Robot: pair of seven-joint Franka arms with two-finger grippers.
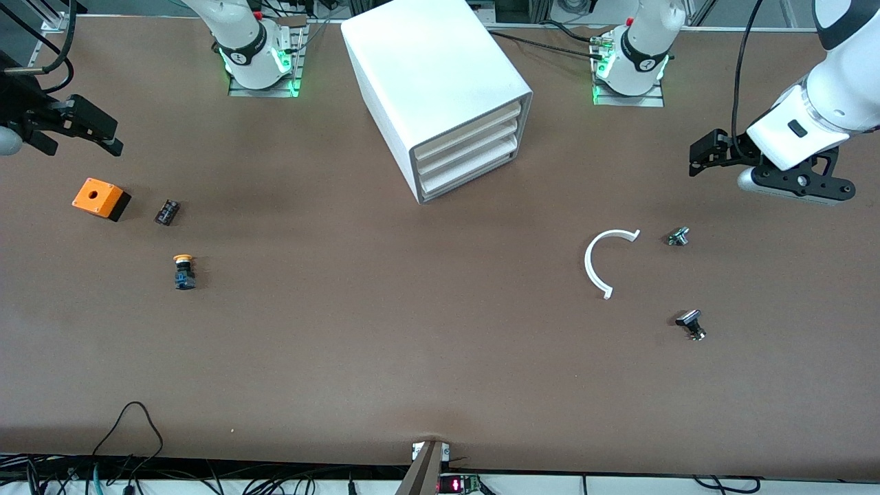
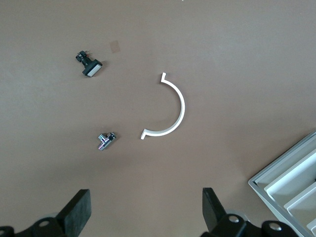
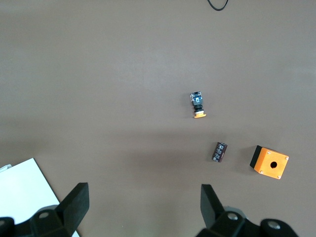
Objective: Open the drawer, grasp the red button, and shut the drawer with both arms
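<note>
Both arms are hanging back at the bench's ends, leaving the cabinet (image 1: 440, 96) free to approach. The left tool (image 1: 708, 159) and the right tool (image 1: 86, 130) are each gaping wide, gripping nothing. The lowest drawer (image 1: 467, 180) is sitting shut, so the red button is presumably hiding inside; only a yellow-capped button (image 1: 183, 271) is showing.
</note>
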